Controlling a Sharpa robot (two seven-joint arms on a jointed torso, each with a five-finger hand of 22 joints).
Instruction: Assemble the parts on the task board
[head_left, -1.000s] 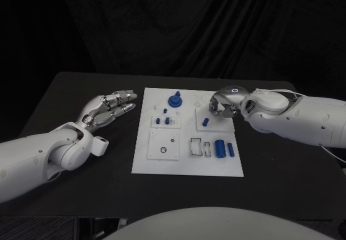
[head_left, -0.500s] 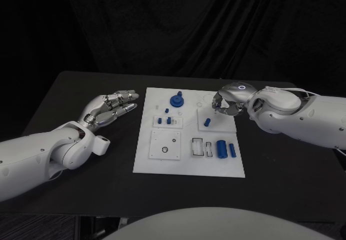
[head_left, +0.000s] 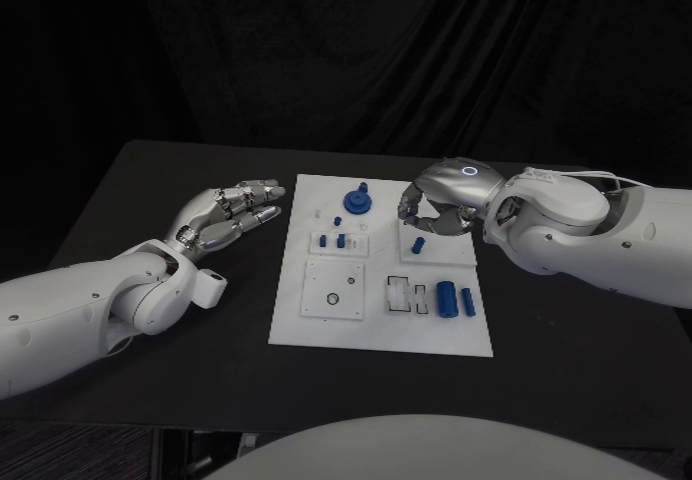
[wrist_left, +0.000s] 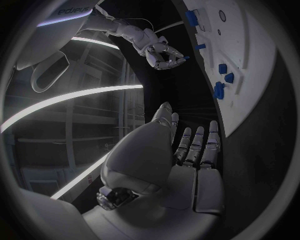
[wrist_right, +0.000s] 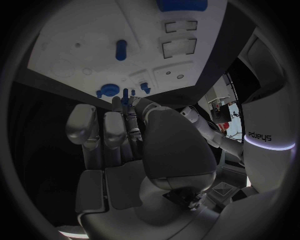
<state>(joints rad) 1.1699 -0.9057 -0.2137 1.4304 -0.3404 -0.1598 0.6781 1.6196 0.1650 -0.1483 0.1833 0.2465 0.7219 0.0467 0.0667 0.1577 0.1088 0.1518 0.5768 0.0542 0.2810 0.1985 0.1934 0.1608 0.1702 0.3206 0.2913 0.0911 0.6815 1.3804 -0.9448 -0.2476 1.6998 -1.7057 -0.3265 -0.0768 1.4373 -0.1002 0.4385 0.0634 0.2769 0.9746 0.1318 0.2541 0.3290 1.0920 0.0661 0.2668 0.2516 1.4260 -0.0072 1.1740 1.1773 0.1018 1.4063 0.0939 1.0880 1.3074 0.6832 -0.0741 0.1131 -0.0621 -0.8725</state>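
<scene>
My right hand (head_left: 437, 212) hovers over the task board's (head_left: 378, 325) far right, pinching 1 small blue part (wrist_left: 185, 58); my left hand (head_left: 231, 214) rests open, fingers apart, left of it.

One white task board (head_left: 378, 330) lies on one black table (head_left: 173, 180); two silver hands are there, one left hand (head_left: 231, 215) and one right hand (head_left: 433, 205). At least seven blue parts can be counted on the board in the head view: one round knob (head_left: 353, 205); two small pegs (head_left: 320, 240) side by side; two lone pegs (head_left: 417, 244); two cylinders (head_left: 447, 298) lying together.
</scene>
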